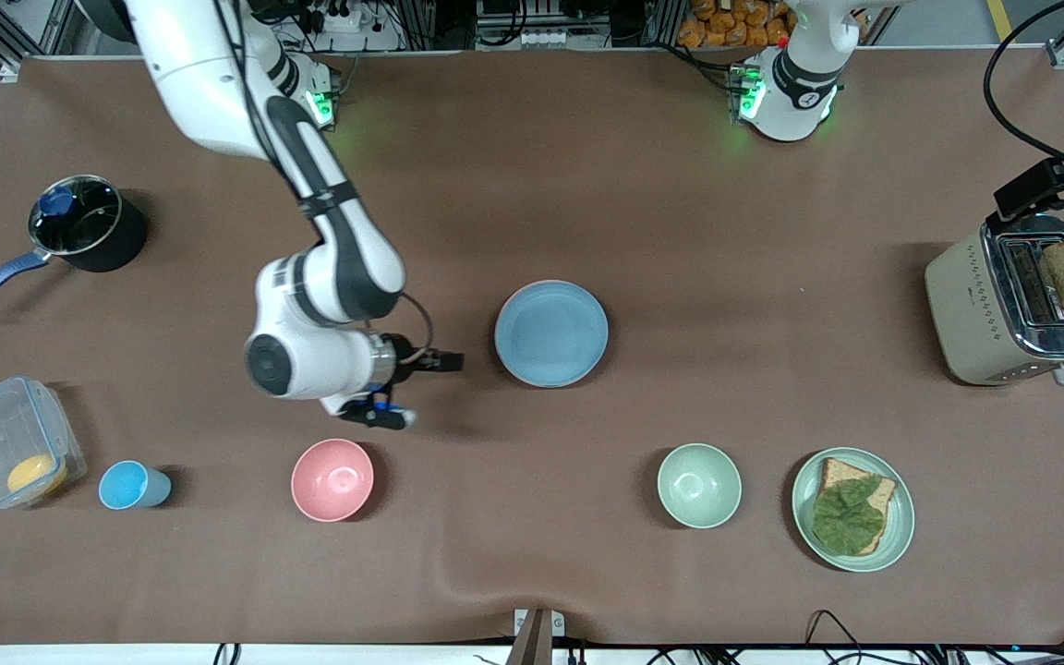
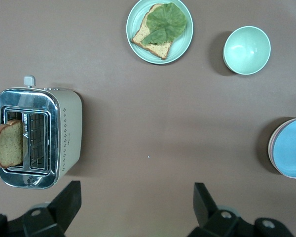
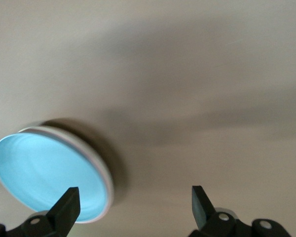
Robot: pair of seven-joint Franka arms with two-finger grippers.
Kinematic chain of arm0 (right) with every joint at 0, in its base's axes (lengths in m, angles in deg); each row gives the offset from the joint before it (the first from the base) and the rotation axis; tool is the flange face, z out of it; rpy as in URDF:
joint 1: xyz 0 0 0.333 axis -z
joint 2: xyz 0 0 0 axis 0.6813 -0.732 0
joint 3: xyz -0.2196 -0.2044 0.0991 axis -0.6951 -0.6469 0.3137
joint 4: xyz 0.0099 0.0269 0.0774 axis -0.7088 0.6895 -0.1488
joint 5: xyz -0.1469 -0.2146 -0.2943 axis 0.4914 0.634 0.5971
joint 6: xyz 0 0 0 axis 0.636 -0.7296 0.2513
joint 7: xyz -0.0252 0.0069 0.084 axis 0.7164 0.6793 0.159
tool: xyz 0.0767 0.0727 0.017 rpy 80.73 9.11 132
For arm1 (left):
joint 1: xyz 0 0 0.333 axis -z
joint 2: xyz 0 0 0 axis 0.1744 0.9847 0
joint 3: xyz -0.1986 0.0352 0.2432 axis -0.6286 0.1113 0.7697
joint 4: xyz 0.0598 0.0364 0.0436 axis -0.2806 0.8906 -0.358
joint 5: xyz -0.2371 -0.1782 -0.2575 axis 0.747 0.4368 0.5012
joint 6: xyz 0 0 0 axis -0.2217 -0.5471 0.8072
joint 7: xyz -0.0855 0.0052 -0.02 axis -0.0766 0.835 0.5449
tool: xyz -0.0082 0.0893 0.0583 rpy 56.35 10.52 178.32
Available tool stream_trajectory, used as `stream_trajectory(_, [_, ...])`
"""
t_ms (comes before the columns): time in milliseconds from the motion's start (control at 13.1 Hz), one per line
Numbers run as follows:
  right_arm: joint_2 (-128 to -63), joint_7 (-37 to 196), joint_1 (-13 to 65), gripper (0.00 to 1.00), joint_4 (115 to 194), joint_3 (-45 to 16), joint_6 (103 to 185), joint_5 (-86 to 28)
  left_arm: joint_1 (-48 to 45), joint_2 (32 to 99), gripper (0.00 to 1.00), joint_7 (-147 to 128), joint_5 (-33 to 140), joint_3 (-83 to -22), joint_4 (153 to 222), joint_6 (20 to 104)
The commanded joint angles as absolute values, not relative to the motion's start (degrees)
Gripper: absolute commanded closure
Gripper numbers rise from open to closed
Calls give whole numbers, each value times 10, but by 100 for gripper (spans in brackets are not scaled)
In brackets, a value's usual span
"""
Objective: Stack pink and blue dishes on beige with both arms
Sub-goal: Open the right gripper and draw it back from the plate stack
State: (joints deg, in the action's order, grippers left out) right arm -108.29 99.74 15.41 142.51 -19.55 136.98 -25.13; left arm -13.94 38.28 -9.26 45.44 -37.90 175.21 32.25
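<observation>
The right gripper (image 3: 133,197) has its fingers spread wide with nothing between them. It hangs low over the table (image 1: 680,185), just beside the blue plate (image 1: 550,332), on the side toward the right arm's end. The blue plate sits near the middle of the table as the top of a stack. In the left wrist view a pale pinkish rim (image 2: 271,148) shows under its edge. The pictures don't let me tell the pink plate from the beige one there, so I only judge that both lie beneath.

The stacking looks done or nearly so, and the step in hand appears to be getting clear of it. The fingers should stay apart and the hand should rise before it swings, because a sideways brush against the rim could slide the top plate off centre. The pink bowl (image 1: 332,479) lies nearer the front camera than that hand (a low sweep could clip it).

The left gripper (image 2: 136,195) waits high up, also open and empty, looking down on the toaster (image 2: 37,138) and the green bowl (image 2: 246,50).
</observation>
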Motion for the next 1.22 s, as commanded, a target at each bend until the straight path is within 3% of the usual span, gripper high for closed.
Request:
stream_trajectory(0, [-1045, 986, 153, 0, 1436, -263, 1306, -201, -141, 370, 0, -81, 464, -378, 1760, 317])
stream_trajectory(536, [-1021, 817, 147, 0, 1435, -445, 1239, -150, -141, 371, 0, -83, 464, -380, 1757, 313])
stream_trajectory(689, [-1007, 800, 151, 0, 1434, -465, 1240, -114, -140, 372, 0, -85, 464, -380, 1755, 313])
stream_trajectory(918, [-943, 804, 163, 0, 1437, -436, 1235, -46, -141, 372, 0, -91, 464, -379, 1757, 296])
stream_trajectory(1148, [-867, 814, 339, 0, 1448, -241, 1213, 51, -141, 375, 0, -92, 464, -377, 1756, 281])
